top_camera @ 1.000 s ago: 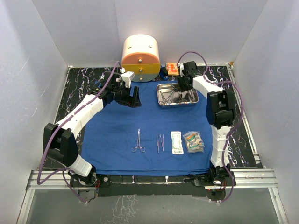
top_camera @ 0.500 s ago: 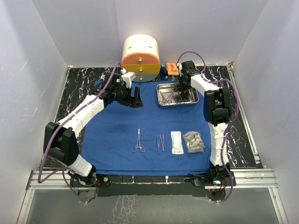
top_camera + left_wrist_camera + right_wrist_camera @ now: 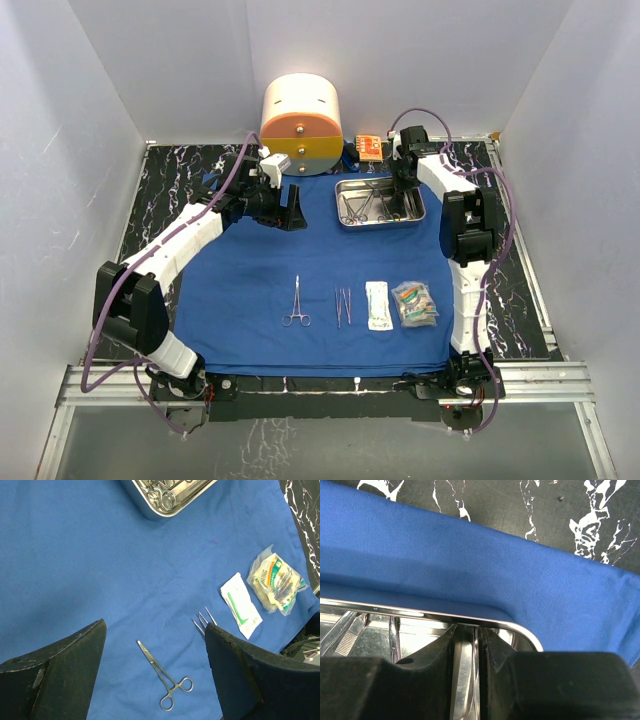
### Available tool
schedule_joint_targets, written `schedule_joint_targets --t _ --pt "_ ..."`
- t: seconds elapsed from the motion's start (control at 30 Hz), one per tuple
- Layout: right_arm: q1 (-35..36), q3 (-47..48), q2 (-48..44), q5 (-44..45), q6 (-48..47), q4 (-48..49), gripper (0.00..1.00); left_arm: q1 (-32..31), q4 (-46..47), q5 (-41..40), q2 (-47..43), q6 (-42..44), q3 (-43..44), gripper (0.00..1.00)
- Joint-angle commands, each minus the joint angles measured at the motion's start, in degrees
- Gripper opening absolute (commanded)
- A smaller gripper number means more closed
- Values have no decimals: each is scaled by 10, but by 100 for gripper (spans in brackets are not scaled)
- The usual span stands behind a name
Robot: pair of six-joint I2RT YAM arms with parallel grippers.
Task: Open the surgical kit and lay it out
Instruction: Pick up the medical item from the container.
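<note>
1. blue cloth [image 3: 260,270] lies spread flat over the middle of the desk [image 3: 170,180], its near edge by the arm bases.
2. steel tray [image 3: 381,224] sits on the cloth's far right corner with several steel tools lying in it.
3. right gripper [image 3: 398,192] is down inside the tray at its right end. In the wrist view its fingers [image 3: 437,650] are pinched on both sides of a flat steel tool [image 3: 465,680]. Can't tell which tool it is.
4. left gripper [image 3: 285,208] hangs over the cloth's far left part, fingers [image 3: 65,670] spread wide with nothing between them.
5. row along the cloth's near edge, left to right: forceps [image 3: 297,304], tweezers [image 3: 343,306], white packet [image 3: 377,305], clear packet [image 3: 415,303] with coloured contents. The two packets lie just beside each other; the forceps and tweezers lie apart.
6. round container [image 3: 301,125], cream and orange, stands at the desk's far edge behind the cloth. A small orange box [image 3: 367,146] is to its right, behind the tray.
</note>
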Motion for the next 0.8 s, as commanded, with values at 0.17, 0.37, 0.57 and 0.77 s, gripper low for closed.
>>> schedule_joint_targets --t 0.17,0.37,0.57,0.77 --pt "-6 27 11 -42 29 -36 6 2 -2 8 -4 -2 3 80" --pt "-6 36 -10 -60 50 -35 0 3 -101 -33 42 59 72 86" --pt "-5 10 -74 -60 78 5 0 4 -157 -71 93 80 145 92" --pt "4 -2 -141 -48 127 43 0 5 -113 -31 104 54 165 90"
